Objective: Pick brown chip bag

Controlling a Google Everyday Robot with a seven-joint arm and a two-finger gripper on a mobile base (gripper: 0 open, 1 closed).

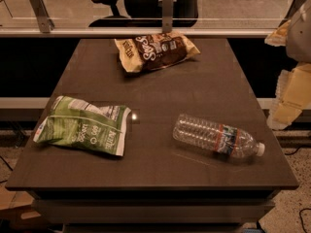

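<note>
The brown chip bag [155,51] lies flat at the far middle of the dark table [194,96]. It is glossy dark brown with tan-yellow ends and white script lettering. My gripper [290,93] shows at the right edge of the view as pale yellow-white parts. It hangs off the table's right side, well apart from the bag and to the bag's right and nearer to me. It holds nothing that I can see.
A green-and-white snack bag [82,126] lies crumpled at the near left. A clear plastic water bottle [217,137] lies on its side at the near right, cap pointing right. A glass partition with metal posts [167,6] runs behind the table.
</note>
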